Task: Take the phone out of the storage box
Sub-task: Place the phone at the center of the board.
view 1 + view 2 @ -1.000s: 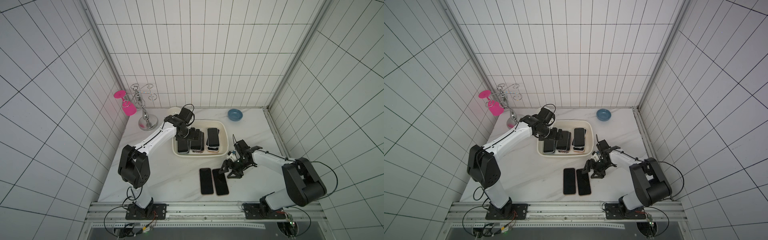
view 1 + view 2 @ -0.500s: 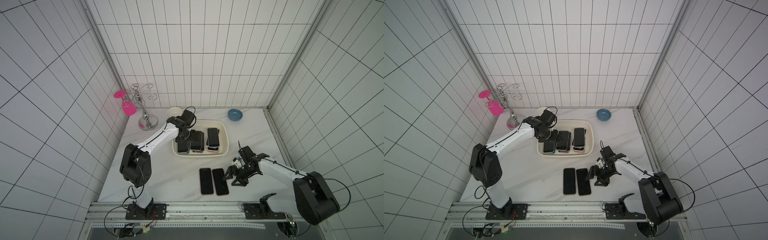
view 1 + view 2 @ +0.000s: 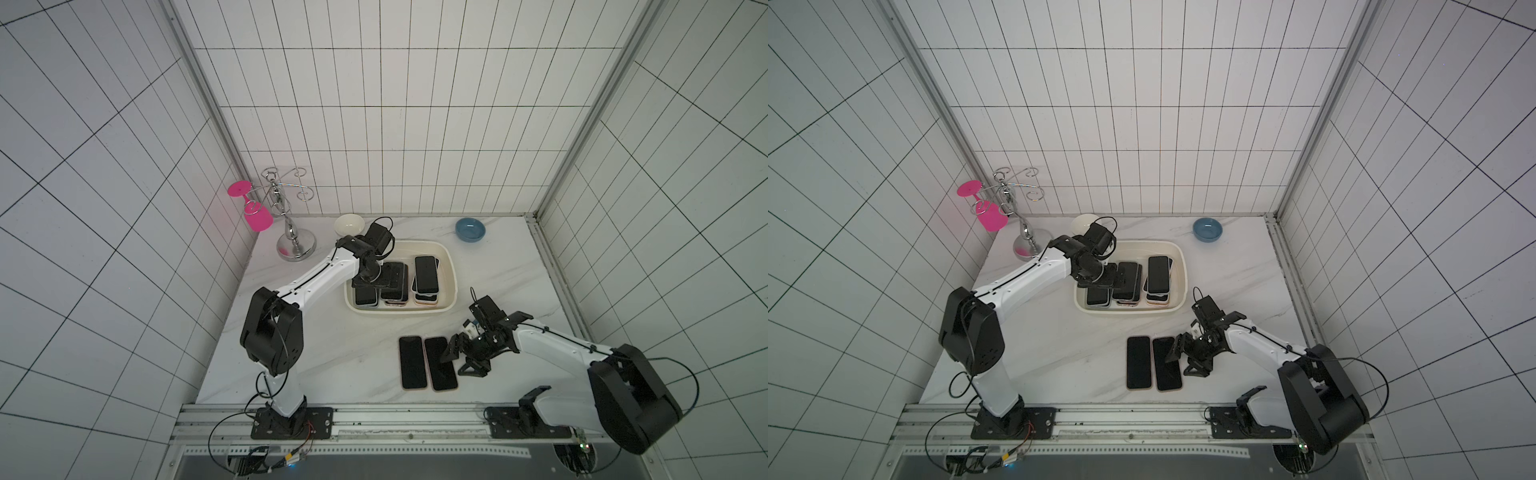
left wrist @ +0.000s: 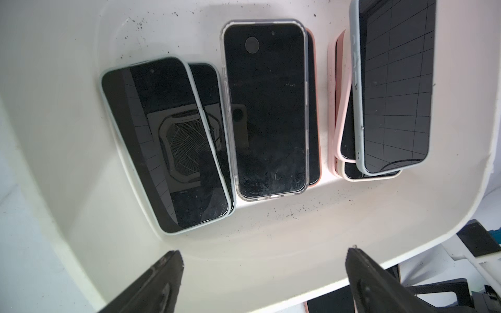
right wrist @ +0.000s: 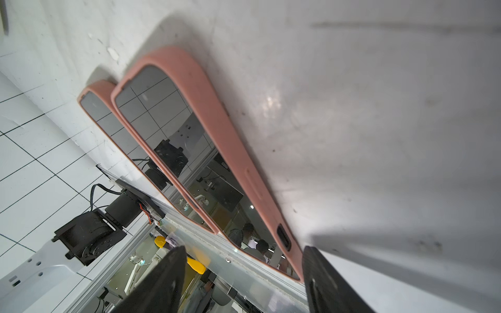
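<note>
Since a second ago the right tool [image 3: 459,359] has slid toward the front edge of the counter [image 3: 332,353], alongside the phones laid out there, and the left tool [image 3: 368,282] has edged a little farther over the storage box [image 3: 415,309]. The box sits mid-counter toward the back edge and holds three stacks of phones, screens up. At the end nearer the left arm are two green-cased phones [image 4: 162,143], fanned apart. In the middle a clear-cased phone [image 4: 265,108] lies on an orange-cased phone [image 4: 315,122]. At the other end a grey-cased phone [image 4: 393,86] tops a skewed pile of pink and cream cases [image 4: 334,103]. The left tool hangs over the box, jaws spread wide and empty. In the left wrist view its fingers [image 4: 160,279] flank the line of the clear-cased phone, which lies apart from them. Near the front edge the inner pink phone [image 3: 412,362] and outer pink phone [image 3: 440,363] lie flat, side by side. The right tool is released, jaws parted over the outer pink phone's long edge, gripping nothing. A white bowl [image 3: 349,224] and a blue bowl [image 3: 469,229] stand at the back edge.
</note>
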